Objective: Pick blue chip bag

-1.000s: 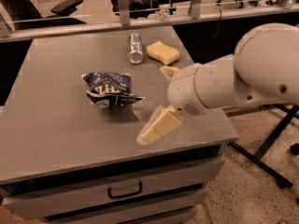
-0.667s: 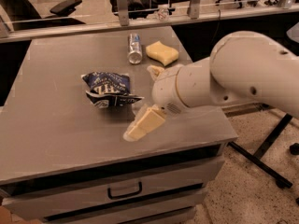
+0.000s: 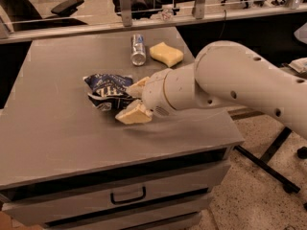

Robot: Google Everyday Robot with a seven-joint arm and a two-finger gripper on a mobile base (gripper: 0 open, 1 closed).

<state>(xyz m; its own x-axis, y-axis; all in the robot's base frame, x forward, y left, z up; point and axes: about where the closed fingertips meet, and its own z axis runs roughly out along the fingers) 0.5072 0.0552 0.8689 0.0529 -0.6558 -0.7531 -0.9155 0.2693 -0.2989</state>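
Note:
The blue chip bag (image 3: 106, 90) lies crumpled on the grey table (image 3: 57, 128), left of centre, dark blue with white lettering. My gripper (image 3: 132, 100) reaches in from the right on a thick white arm (image 3: 230, 80). Its two cream fingers are spread, one (image 3: 138, 86) at the bag's upper right edge and one (image 3: 130, 115) at its lower right edge. The fingers flank the bag's right end. I cannot tell whether they touch it.
A silver can (image 3: 138, 50) lies on its side at the back of the table. A yellow sponge (image 3: 166, 53) sits just right of it. Drawers (image 3: 127, 195) front the table. Office chairs and a railing stand behind.
My arm has swung left across the table. The gripper has moved from the table's right front to the bag's right edge. The bag has not moved.

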